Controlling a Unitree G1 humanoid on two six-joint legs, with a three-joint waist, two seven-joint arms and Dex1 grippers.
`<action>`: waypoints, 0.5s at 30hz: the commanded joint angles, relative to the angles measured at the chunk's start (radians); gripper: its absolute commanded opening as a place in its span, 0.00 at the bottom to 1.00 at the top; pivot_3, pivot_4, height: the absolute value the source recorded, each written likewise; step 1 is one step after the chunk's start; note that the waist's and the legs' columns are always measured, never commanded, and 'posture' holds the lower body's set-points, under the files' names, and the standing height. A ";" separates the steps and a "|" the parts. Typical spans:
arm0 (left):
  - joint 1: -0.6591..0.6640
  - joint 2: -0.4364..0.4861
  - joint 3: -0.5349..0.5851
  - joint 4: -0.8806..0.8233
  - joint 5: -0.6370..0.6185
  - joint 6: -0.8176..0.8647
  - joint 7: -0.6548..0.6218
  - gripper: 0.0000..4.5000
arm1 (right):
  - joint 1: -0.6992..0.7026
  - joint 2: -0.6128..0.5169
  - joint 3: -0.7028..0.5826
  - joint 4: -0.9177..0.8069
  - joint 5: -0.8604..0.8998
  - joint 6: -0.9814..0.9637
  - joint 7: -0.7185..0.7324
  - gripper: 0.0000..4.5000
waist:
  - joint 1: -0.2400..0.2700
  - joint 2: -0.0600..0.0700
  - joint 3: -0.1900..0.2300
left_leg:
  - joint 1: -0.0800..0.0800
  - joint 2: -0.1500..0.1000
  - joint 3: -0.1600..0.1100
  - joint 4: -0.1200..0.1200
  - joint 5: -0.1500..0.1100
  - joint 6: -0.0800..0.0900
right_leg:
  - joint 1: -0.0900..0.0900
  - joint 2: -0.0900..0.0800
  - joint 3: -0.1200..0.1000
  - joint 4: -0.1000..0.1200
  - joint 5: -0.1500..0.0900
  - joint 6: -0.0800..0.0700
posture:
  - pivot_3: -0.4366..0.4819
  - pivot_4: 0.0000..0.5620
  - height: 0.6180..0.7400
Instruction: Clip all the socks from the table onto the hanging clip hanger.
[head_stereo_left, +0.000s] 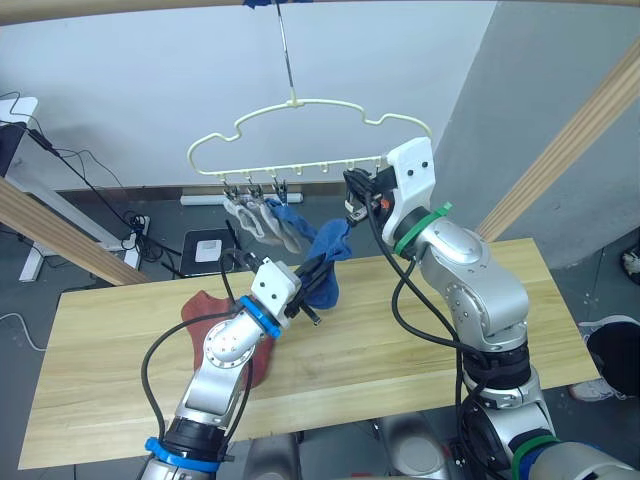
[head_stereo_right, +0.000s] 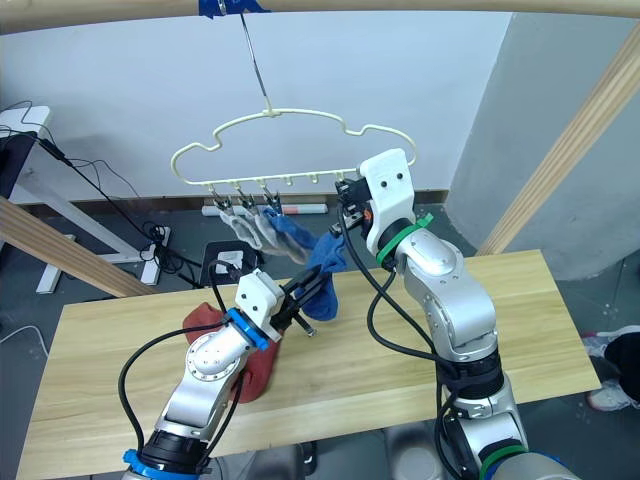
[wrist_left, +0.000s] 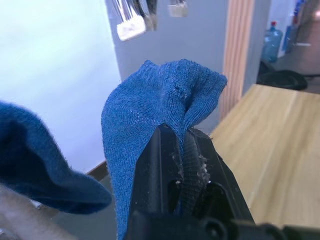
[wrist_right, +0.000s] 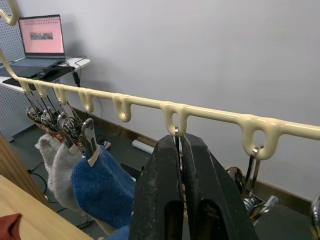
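- Right now the left claw (head_stereo_left: 312, 278) is pinching a blue sock (head_stereo_left: 328, 262) above the desk's (head_stereo_left: 560, 330) far edge.
- Meanwhile the right claw (wrist_right: 181, 150) is closing on a hanger (head_stereo_left: 300, 135) clip; slipping would be shutting it early.

The left arm (head_stereo_left: 228, 350) hides much of the rust-red socks (head_stereo_left: 205, 310) on the table (head_stereo_left: 400, 340). The clip (wrist_right: 176, 137) under the clip hanger (wrist_right: 150, 102) sits mostly hidden behind the right gripper (wrist_right: 181, 150).

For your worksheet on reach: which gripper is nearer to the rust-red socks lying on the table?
Left. The left gripper holds a blue sock just above and beside the rust-red socks; the right gripper is up at the clip hanger.
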 joint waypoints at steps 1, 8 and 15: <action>-0.015 -0.023 -0.007 -0.008 -0.003 -0.019 0.021 0.00 | -0.014 0.008 -0.013 -0.056 0.026 0.002 -0.004 0.00 | -0.001 0.000 0.000 | 0.000 0.000 0.000 0.000 0.000 0.000 | 0.000 0.000 0.000 0.000 0.000 0.000 | 0.15 0.47 0.94; -0.026 -0.052 -0.015 -0.014 -0.011 -0.030 0.024 0.00 | -0.010 0.011 -0.009 -0.057 0.029 0.013 -0.005 0.00 | -0.010 0.000 0.000 | 0.000 0.000 0.000 0.000 0.000 0.000 | 0.000 0.000 0.000 0.000 0.000 0.000 | 0.15 0.48 0.94; -0.034 -0.069 -0.020 -0.017 -0.009 -0.029 0.034 0.00 | -0.008 0.013 -0.011 -0.057 0.029 0.021 -0.007 0.00 | -0.011 0.000 0.000 | 0.000 0.000 0.000 0.000 0.000 0.000 | 0.000 0.000 0.000 0.000 0.000 0.000 | 0.15 0.48 0.94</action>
